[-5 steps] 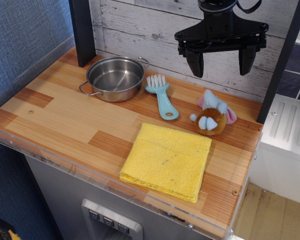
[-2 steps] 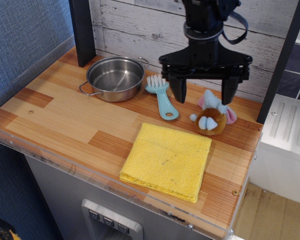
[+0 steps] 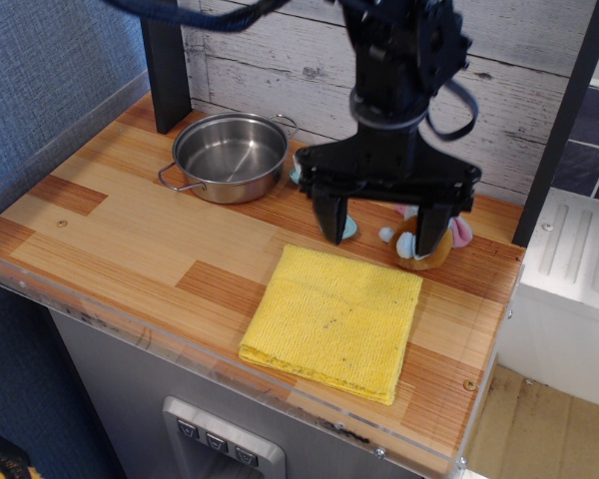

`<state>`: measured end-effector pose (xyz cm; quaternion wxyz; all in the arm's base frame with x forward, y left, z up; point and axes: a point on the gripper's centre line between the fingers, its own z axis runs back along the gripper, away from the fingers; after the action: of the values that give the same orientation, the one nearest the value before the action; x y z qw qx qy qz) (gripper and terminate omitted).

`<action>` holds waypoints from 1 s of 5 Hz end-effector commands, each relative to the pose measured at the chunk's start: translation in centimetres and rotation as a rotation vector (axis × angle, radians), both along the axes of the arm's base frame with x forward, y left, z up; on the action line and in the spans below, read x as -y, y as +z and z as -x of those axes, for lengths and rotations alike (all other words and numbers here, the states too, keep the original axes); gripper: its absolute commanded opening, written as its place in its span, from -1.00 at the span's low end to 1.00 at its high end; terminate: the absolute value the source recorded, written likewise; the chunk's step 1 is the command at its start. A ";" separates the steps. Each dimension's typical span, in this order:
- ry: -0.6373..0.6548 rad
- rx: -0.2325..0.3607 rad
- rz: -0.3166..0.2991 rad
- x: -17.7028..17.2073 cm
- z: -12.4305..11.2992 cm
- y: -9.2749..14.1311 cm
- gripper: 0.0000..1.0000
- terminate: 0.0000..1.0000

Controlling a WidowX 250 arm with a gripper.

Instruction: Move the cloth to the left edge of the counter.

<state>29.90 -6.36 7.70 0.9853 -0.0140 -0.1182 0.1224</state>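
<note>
- Since the earlier frames the gripper (image 3: 381, 226) has come down and toward the front of the counter (image 3: 130, 239); it now hangs just above the back edge of the cloth (image 3: 331, 321), its two black fingers spread wide with nothing between them.
- The cloth has not shifted: it lies flat at the right front of the counter, close to the clear plastic rim (image 3: 160, 339), well apart from the left edge.
- The arm now hides most of the blue brush (image 3: 347, 228) and part of the stuffed toy (image 3: 431, 239), both just behind the cloth.
- A steel pot (image 3: 230, 156) stands at the back left, near a dark post (image 3: 166, 62).
- Behind the orange-brown planks runs a whitewashed board wall (image 3: 270, 50); a blue textured wall (image 3: 50, 70) stands at the left, and a white unit (image 3: 569, 279) at the right.
</note>
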 end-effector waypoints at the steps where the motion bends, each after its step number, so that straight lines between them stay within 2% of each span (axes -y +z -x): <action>1: -0.025 -0.042 -0.051 -0.1 0.3 -3.5 1.00 -1.00; 2: -0.035 -0.069 -0.053 -0.8 0.8 -5.4 1.00 -1.00; 4: -0.029 -0.130 -0.078 -1.8 1.9 -7.7 1.00 -1.00; 5: -0.005 -0.127 -0.062 -2.5 2.2 -7.8 1.00 -1.00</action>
<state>28.28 -4.71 0.38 0.9913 0.0182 -0.0711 0.1088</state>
